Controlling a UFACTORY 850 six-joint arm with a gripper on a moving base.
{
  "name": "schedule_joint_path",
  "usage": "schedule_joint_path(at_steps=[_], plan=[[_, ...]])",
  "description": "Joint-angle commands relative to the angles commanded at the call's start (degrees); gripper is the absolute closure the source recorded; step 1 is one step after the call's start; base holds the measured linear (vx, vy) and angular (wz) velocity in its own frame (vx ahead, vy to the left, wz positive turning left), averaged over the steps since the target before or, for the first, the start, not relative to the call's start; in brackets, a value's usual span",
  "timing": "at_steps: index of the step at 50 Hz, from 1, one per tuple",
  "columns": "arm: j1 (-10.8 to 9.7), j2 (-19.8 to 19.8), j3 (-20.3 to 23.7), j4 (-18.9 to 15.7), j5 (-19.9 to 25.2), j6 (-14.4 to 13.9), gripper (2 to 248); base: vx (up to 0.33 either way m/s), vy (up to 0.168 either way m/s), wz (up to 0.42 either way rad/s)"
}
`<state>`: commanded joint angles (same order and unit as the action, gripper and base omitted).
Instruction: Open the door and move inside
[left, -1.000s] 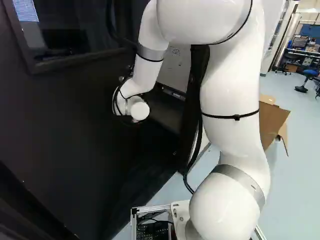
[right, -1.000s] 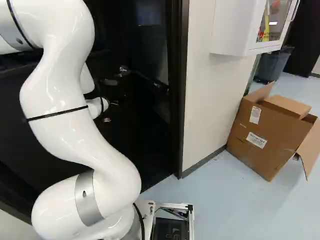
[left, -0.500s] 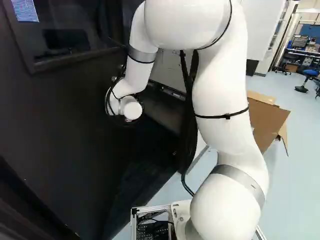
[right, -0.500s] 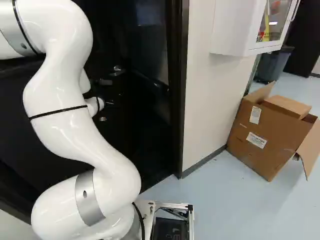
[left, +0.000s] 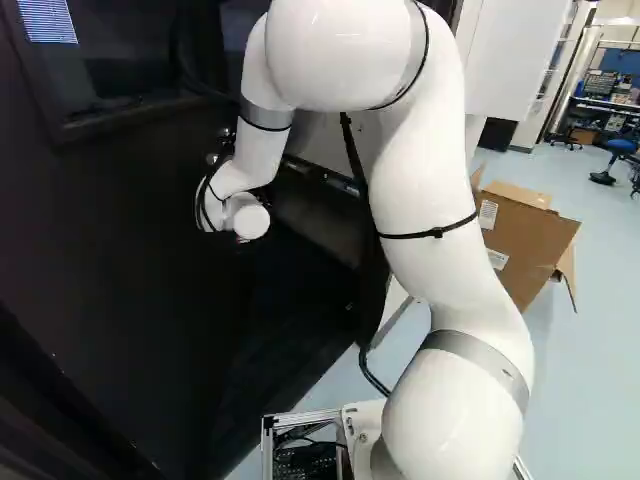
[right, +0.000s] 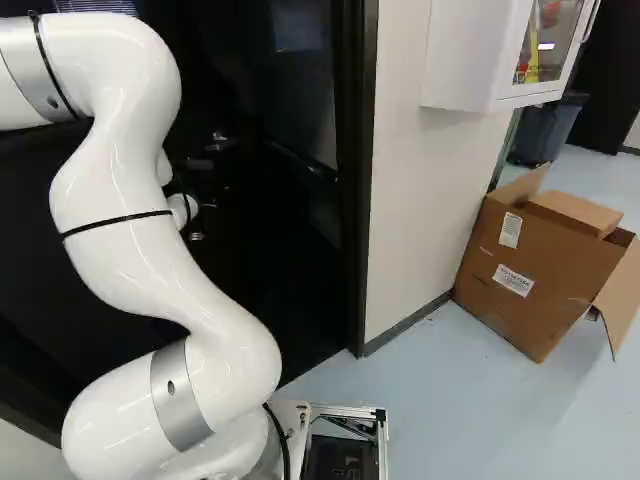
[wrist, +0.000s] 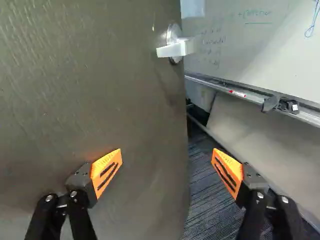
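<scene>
- State: my claw (wrist: 167, 157) stands apart, clamped on nothing. One orange pad (wrist: 106, 171) is over the door (wrist: 95, 95); the other lies over the gap beside its edge.
- Door position: ajar, ahead of my claw, with the handle (wrist: 175, 48) near its free edge. Carpet (wrist: 204, 192) and a whiteboard (wrist: 250, 45) show beyond.
- Step in hand, as judged: push or hook the door wider, then drive in.
- Caution: closing the claw here could pinch the edge and jam the swing. Contact with the door cannot be confirmed from this view.
- Caution: if the push slackens, the door may swing back against my wrist.
- Caution: driving in before the gap is wide enough could strike the arm (left: 430, 190) or base (right: 345, 412) on the door frame (right: 357, 190).
</scene>
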<state>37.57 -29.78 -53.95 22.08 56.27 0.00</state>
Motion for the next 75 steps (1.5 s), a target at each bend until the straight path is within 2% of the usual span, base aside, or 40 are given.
schedule_joint_path(at_steps=[39,62,75], plan=[[4.06,-5.13,-6.9,-3.67,0.0,0.0,3,0.0,0.0,0.0],[6.92,-7.1,-9.62,-4.57,0.0,0.0,3,0.0,0.0,0.0],[8.59,-7.17,-9.72,-4.62,0.0,0.0,3,0.0,0.0,0.0]])
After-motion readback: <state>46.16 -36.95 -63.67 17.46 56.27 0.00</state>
